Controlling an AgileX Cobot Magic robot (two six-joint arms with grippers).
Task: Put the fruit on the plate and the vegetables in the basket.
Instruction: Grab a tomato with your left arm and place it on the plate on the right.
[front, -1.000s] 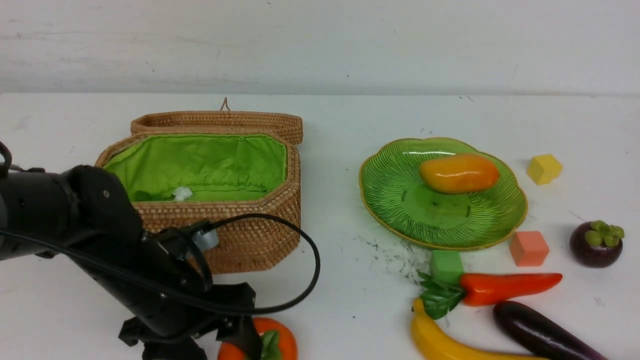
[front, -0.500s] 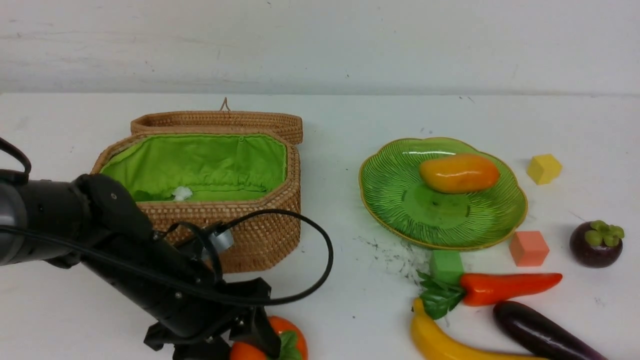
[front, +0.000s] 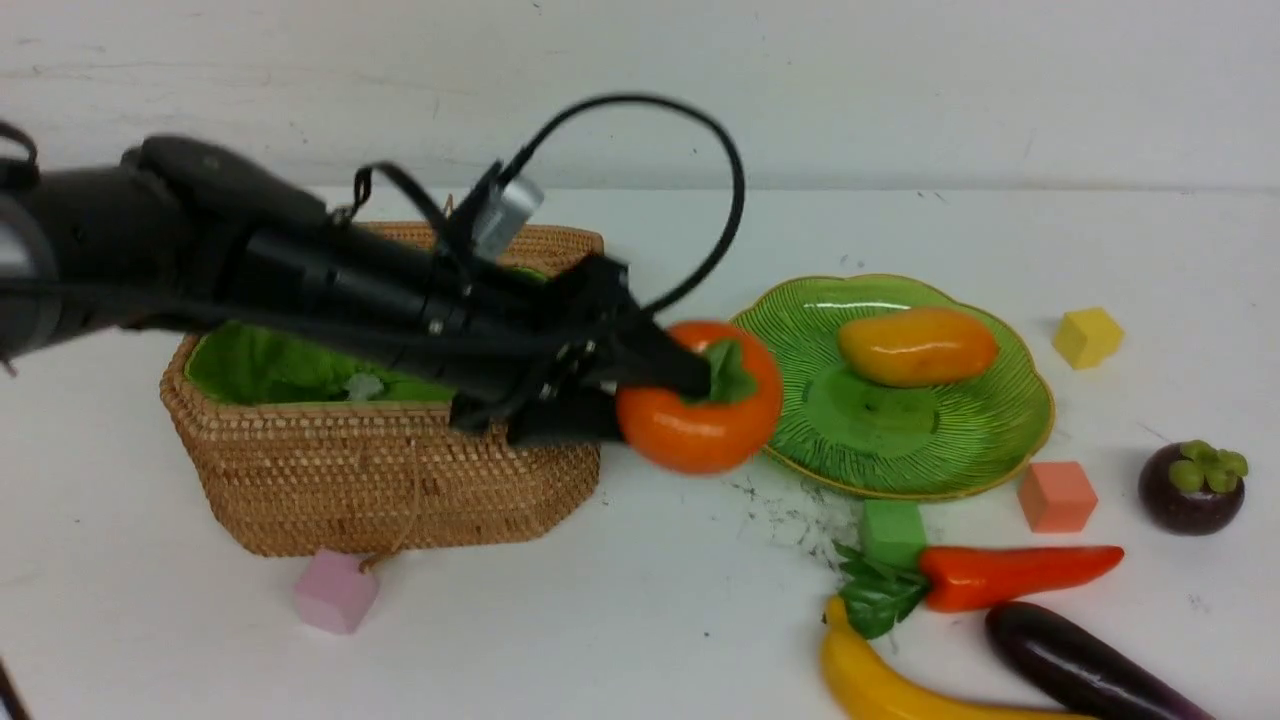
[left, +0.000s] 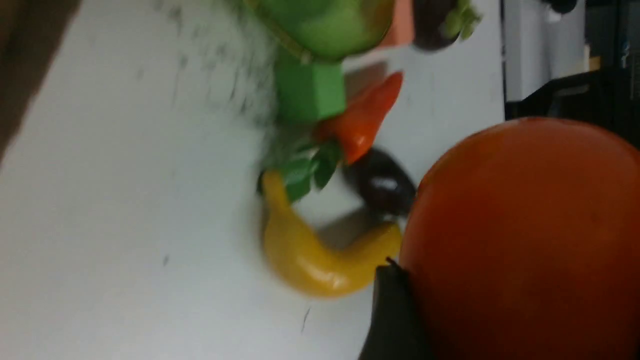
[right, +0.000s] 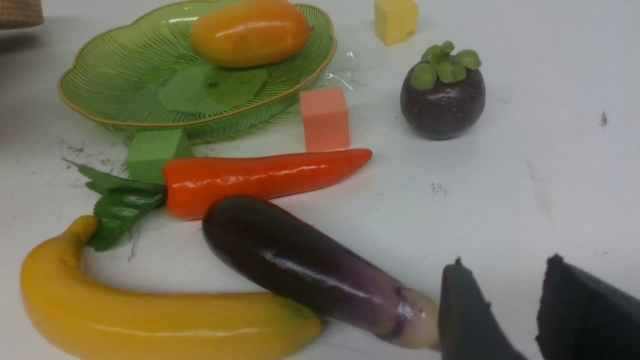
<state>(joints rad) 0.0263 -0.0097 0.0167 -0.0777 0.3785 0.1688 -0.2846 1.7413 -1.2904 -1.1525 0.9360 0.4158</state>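
Reaches in from the left with the left arm, nearly level and raised well off the counter. Clamps the left hand on the persimmon, one dark finger over the calyx, the other beneath. Holds the right hand low over the counter, fingers parted, nothing between; unseen from the front.
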